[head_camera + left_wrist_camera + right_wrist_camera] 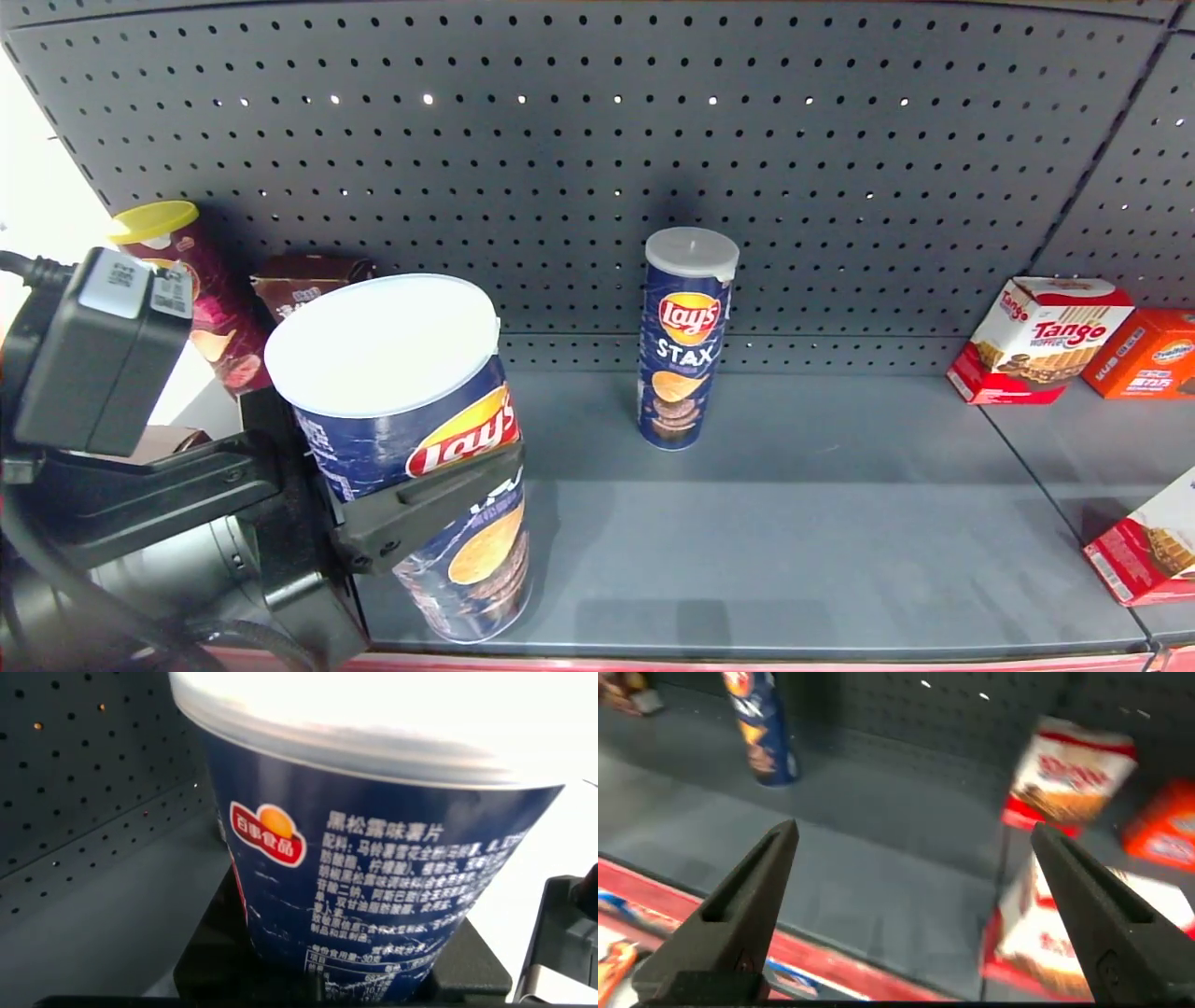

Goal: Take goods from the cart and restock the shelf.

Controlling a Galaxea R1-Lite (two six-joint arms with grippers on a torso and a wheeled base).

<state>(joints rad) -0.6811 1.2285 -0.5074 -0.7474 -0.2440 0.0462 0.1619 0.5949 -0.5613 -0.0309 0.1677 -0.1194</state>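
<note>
left pincer point(411, 490) grips blue can point(387, 345) at shelf point(794, 546) front edge.

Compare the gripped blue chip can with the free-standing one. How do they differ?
The gripped can is clamped in the left gripper; the free can stands untouched. The gripped can is at the front edge of the shelf, the free can farther back near the pegboard. Both are dark blue tubes with pale lids.

a red and yellow logo above white lettering stands on the far blue can point(679, 373); the same logo is on the nearer blue can point(392, 448), small white print on its back; red lettering on the white wafer box point(1041, 341).
</note>
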